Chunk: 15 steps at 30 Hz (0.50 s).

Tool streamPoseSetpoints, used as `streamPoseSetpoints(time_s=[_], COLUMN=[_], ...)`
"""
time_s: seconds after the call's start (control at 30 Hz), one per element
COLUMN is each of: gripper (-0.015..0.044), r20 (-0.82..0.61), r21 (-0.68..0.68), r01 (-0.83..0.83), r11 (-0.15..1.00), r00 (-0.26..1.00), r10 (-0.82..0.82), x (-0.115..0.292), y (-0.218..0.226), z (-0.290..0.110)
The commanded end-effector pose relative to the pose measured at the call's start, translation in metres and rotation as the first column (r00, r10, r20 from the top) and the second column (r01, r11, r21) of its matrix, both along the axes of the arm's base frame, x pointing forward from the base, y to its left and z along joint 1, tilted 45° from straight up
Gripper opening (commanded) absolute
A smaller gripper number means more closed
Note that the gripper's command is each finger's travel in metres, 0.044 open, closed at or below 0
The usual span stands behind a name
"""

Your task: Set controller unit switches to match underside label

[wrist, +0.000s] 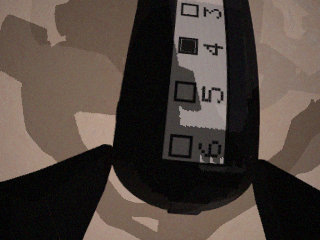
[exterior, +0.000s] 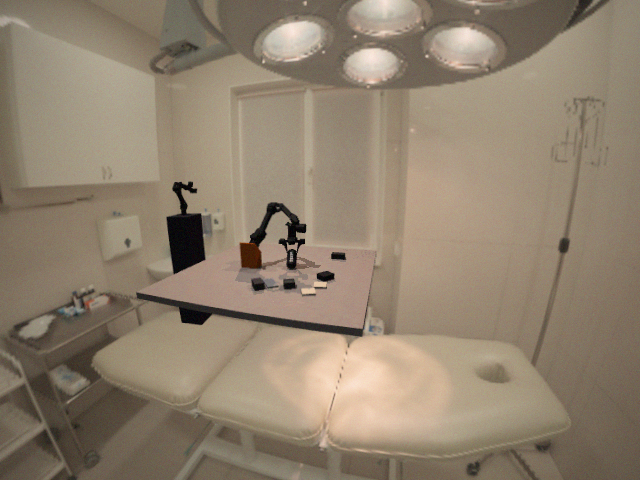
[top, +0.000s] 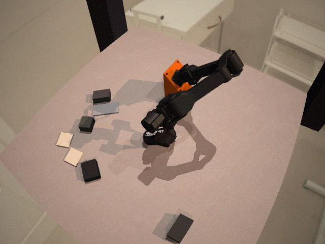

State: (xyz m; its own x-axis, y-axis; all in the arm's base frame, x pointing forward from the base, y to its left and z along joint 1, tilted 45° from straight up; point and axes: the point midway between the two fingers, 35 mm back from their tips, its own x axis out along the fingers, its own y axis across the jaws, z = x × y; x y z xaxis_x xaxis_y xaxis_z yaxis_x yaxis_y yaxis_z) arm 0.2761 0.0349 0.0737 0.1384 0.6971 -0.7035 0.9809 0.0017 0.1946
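Reading top view: bench (top: 236,157), arm reaching down just in front of the orange block (top: 170,79), controller unit (top: 164,138) under the gripper (top: 157,130), only a scrap of white label visible. Wrist view gives what top can't: the underside label (wrist: 196,87) faces the camera, squares 3, 5 and 6 empty, 4 filled, 1–2 unclear at the frame edge. Jaws stand wide, clamped on the unit's two long sides, its rounded end between them.
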Motion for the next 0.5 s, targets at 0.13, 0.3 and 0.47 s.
streamPoseSetpoints(time_s=[0.13,0.3,0.47], gripper=[0.0336,0.0336,0.0336], r20=[0.012,0.012,0.012], r21=[-0.016,-0.016,-0.017], r01=[0.008,0.008,0.008], r11=[1.000,1.000,1.000], r00=[1.000,1.000,1.000], r10=[-0.008,-0.008,-0.008], x=[0.0038,0.0039,0.0025], y=[-0.0122,-0.0156,-0.0166], z=[0.0000,-0.0003,-0.0002])
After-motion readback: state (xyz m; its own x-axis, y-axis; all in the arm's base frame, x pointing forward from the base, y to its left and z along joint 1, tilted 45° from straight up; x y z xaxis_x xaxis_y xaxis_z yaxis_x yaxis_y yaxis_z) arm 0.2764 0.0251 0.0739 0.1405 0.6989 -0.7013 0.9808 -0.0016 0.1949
